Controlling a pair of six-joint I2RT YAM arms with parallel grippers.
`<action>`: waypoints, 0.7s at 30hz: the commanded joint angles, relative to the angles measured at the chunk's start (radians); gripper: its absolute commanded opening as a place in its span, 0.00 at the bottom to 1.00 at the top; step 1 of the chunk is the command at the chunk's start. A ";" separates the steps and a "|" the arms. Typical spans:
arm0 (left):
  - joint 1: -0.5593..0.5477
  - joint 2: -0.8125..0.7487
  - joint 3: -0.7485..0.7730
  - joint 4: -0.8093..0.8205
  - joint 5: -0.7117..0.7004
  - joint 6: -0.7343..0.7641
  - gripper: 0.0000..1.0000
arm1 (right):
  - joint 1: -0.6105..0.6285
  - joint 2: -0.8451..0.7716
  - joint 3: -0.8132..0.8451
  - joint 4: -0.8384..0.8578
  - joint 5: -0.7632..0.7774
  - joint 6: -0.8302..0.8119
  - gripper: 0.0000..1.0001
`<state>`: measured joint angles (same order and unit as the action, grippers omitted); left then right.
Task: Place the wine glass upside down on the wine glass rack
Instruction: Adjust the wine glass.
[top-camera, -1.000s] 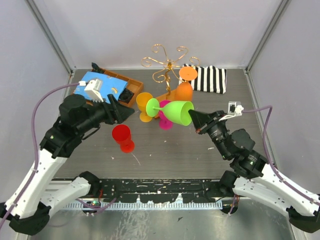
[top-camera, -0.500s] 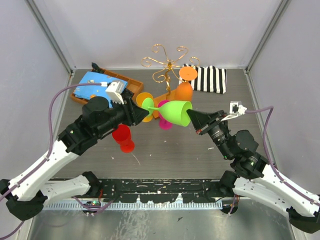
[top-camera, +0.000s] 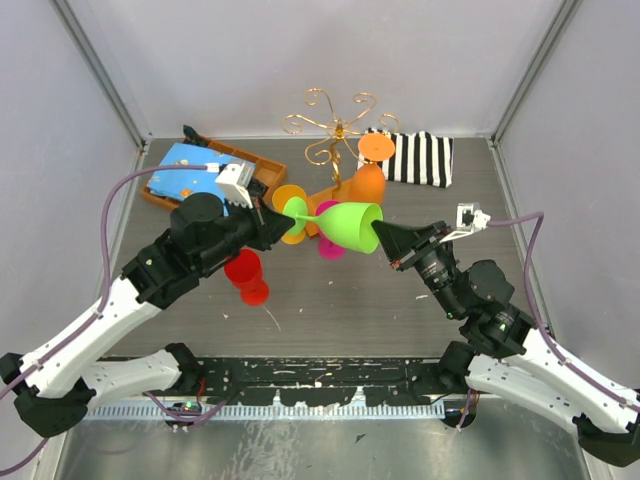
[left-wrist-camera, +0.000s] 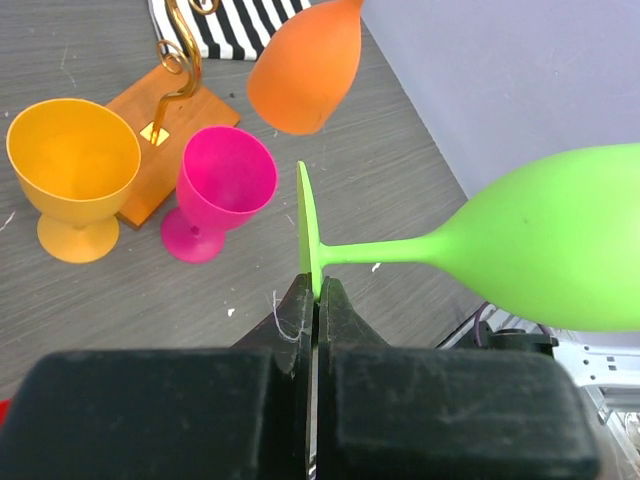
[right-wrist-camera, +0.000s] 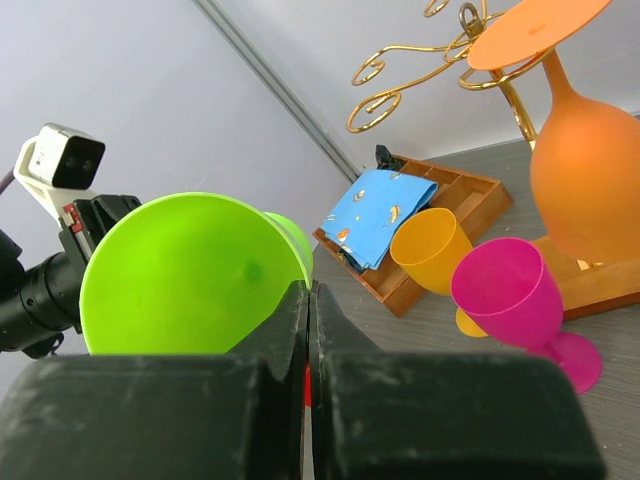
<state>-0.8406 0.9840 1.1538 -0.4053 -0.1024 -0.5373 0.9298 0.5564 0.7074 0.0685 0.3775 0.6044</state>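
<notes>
Left gripper (left-wrist-camera: 314, 292): we record it pinching the edge of the foot of the green wine glass (top-camera: 350, 226), which lies sideways in mid-air straight ahead of its tips.

Rack (top-camera: 335, 128): beyond the glass, farther from both grippers. An orange glass (top-camera: 368, 182) already hangs on it bowl-down.

Right gripper (right-wrist-camera: 308, 296): pinching the bowl's rim.

Handling note: we judge this a handover. The thin foot gives a poor hold, so we would confirm the left grip before the right lets go.

Change: a second ago the left gripper stood spread, back from the glass; it has since advanced and closed.
</notes>
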 joint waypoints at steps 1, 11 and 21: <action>-0.005 0.012 0.026 0.030 -0.047 0.026 0.00 | 0.005 -0.002 0.008 0.051 -0.016 0.005 0.07; -0.007 0.006 0.064 0.000 -0.067 0.134 0.00 | 0.006 -0.035 0.046 -0.075 0.019 -0.063 0.38; -0.008 0.018 0.155 -0.083 -0.124 0.348 0.00 | 0.006 -0.127 0.086 -0.299 0.023 -0.167 0.40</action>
<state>-0.8463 1.0065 1.2572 -0.4625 -0.1761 -0.3122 0.9302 0.4690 0.7284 -0.1436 0.3954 0.5053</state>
